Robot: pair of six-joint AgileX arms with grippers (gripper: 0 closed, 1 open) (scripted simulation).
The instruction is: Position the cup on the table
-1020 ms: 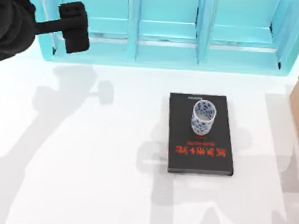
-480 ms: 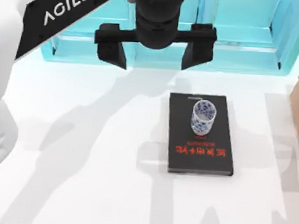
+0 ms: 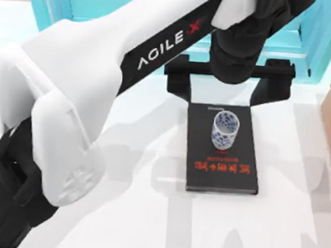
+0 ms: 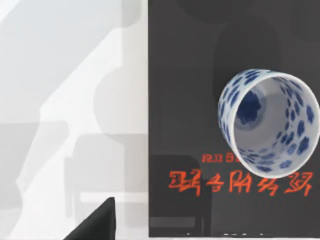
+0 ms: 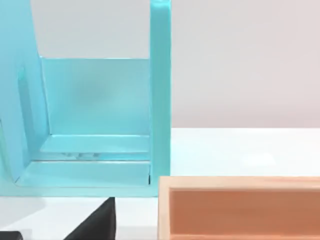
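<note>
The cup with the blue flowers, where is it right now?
In the top view the cup stands upright on the black book, near its far end, right of the table's middle, with the open left gripper hovering just beyond it.

Setting, mine: rendered simulation workspace; plain white tabletop (image 3: 120,222), turquoise shelf unit (image 5: 95,125), wooden box (image 5: 240,207), blank grey backdrop.

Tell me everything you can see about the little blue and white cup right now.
The cup is a small handleless cylinder, white with blue floral blotches outside and inside, looking like glazed ceramic. It stands upright, mouth open and empty, on the far half of the black book, just beyond its red lettering. Only the book touches it. The left claw hangs open above the book's far edge, its fingers apart from the cup.
</note>
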